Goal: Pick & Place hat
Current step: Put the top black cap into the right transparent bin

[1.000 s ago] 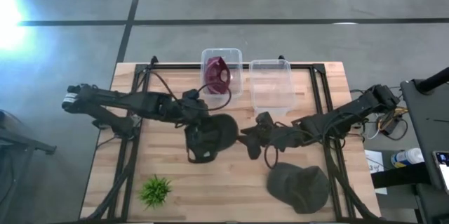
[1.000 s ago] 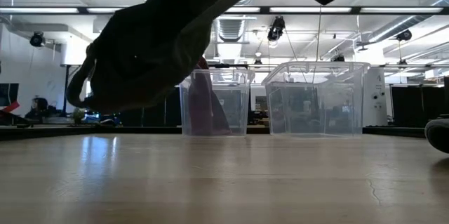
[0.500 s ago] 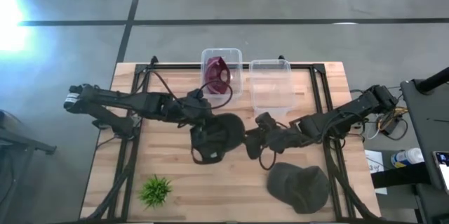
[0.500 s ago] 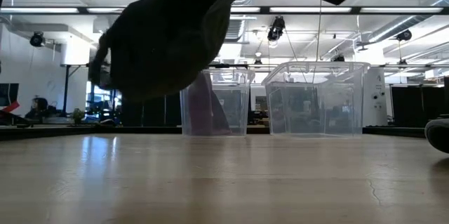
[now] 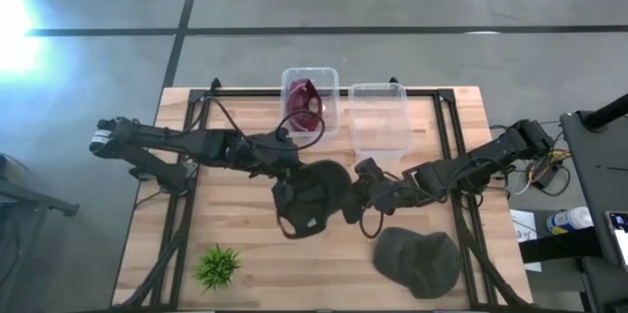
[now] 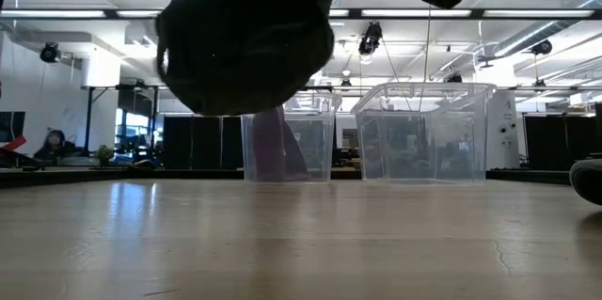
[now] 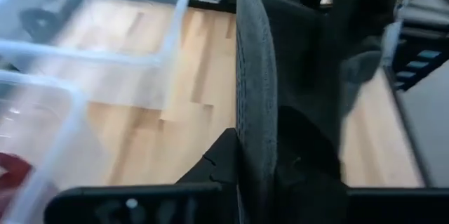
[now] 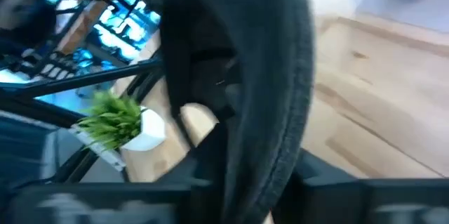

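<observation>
A black hat point(image 5: 316, 200) hangs in the air above the table's middle, and it also shows in the low view point(image 6: 245, 46). My left gripper point(image 5: 287, 171) is shut on it from the left side. My right gripper point(image 5: 355, 195) meets it from the right side and is shut on its edge. A dark grey-green hat point(image 5: 417, 259) lies on the table at the near right. A maroon hat point(image 5: 304, 102) lies in the left clear bin point(image 5: 292, 79). My left gripper pinches the black hat's rim point(image 7: 254, 112) between its two fingers. The fingers come slanting down from the table's left. The rim stands on edge between them, and the hat is lifted clear of the table. My right gripper has the hat's rim point(image 8: 280, 104) between its two fingers, on the side away from my left gripper. The fingers come slanting down from the table's right, and the hat hangs clear of the table.
An empty clear bin point(image 5: 381, 117) stands at the far edge, right of the bin with the maroon hat. A small green plant point(image 5: 218, 266) stands at the near left. Black frame rails run along the table's left and right sides.
My left gripper has carried the black hat toward the table's right edge and a little toward the near edge, up to my right gripper. The hat has turned as it went and stays clear of the table. Its edge now sits in my right gripper.
</observation>
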